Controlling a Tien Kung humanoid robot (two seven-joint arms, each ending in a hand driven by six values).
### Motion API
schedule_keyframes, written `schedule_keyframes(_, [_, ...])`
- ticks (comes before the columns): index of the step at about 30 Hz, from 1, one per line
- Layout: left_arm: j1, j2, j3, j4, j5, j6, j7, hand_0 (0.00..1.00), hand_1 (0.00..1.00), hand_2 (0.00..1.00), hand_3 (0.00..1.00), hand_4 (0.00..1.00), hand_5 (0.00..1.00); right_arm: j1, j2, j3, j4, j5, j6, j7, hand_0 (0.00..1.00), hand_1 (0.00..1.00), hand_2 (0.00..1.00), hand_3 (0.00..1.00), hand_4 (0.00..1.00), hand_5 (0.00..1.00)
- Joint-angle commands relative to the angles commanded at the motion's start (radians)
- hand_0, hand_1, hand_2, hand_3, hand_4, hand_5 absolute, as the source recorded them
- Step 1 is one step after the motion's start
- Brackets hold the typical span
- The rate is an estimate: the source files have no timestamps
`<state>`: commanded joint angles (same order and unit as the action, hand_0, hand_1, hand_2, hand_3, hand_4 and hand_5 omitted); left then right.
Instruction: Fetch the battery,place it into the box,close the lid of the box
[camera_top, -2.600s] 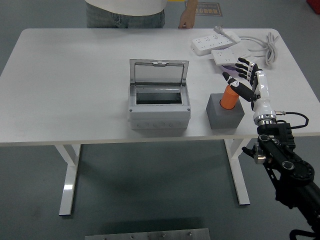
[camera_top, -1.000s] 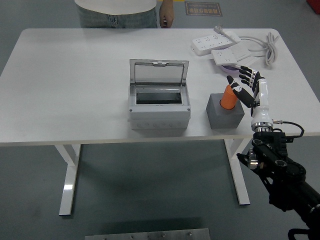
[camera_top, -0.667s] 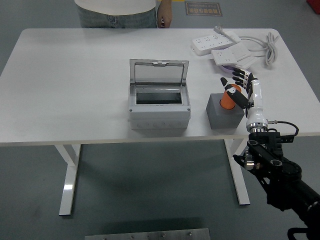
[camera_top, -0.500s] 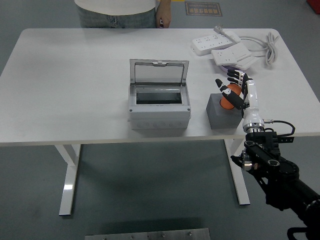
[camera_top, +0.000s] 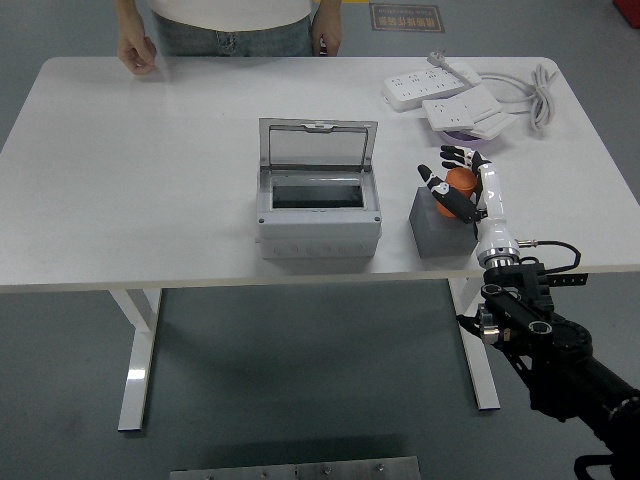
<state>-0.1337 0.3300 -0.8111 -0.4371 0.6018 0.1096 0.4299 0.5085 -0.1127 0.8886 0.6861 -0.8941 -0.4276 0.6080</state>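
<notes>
An orange battery (camera_top: 460, 182) stands in a dark grey holder block (camera_top: 436, 228) at the table's right front. My right hand (camera_top: 452, 180) is open around the battery's top, thumb on its left and fingers behind it. The grey box (camera_top: 318, 207) sits at the table's middle with its clear lid (camera_top: 318, 144) swung up and open, its inside dark. My left arm does not show.
White power strips (camera_top: 432, 83) with a coiled cable (camera_top: 532, 92) lie at the back right. A person stands at the far edge, one hand (camera_top: 134, 52) over the table's back left, the other (camera_top: 325, 35) at the back middle.
My right hand has moved left and come around the battery's top. The holder block has shifted slightly left. The person's hand has come into view at the back left.
</notes>
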Motion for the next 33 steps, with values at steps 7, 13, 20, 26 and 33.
schedule_keyframes(7, [0.001,0.001,0.001,0.000,-0.001,0.002,-0.002,0.652,0.688,0.533,0.537,0.408,0.002,-0.003,-0.004,-0.007,-0.002,-0.007,-0.005,-0.017,0.703,0.695,0.693,0.687,0.823,0.151])
schedule_keyframes(13, [0.001,0.001,0.004,0.000,-0.004,0.002,-0.005,0.652,0.688,0.534,0.538,0.409,0.002,-0.004,-0.006,-0.007,-0.008,-0.005,-0.005,-0.023,0.677,0.691,0.685,0.683,0.726,0.033])
schedule_keyframes(20, [0.001,0.001,0.004,0.000,-0.005,0.001,-0.007,0.652,0.688,0.534,0.538,0.409,0.002,-0.005,-0.005,-0.005,-0.010,-0.009,0.000,-0.028,0.677,0.692,0.685,0.678,0.681,0.009])
schedule_keyframes(26, [0.002,0.000,0.004,0.000,-0.005,0.002,-0.009,0.652,0.687,0.534,0.537,0.409,0.002,-0.005,-0.004,-0.008,-0.012,-0.005,-0.001,-0.028,0.680,0.693,0.684,0.676,0.651,0.002])
schedule_keyframes(33, [0.003,0.000,0.000,0.000,-0.001,0.002,-0.006,0.652,0.686,0.533,0.536,0.409,0.002,-0.004,-0.004,-0.012,-0.005,-0.012,-0.008,-0.027,0.664,0.689,0.672,0.682,0.662,0.002])
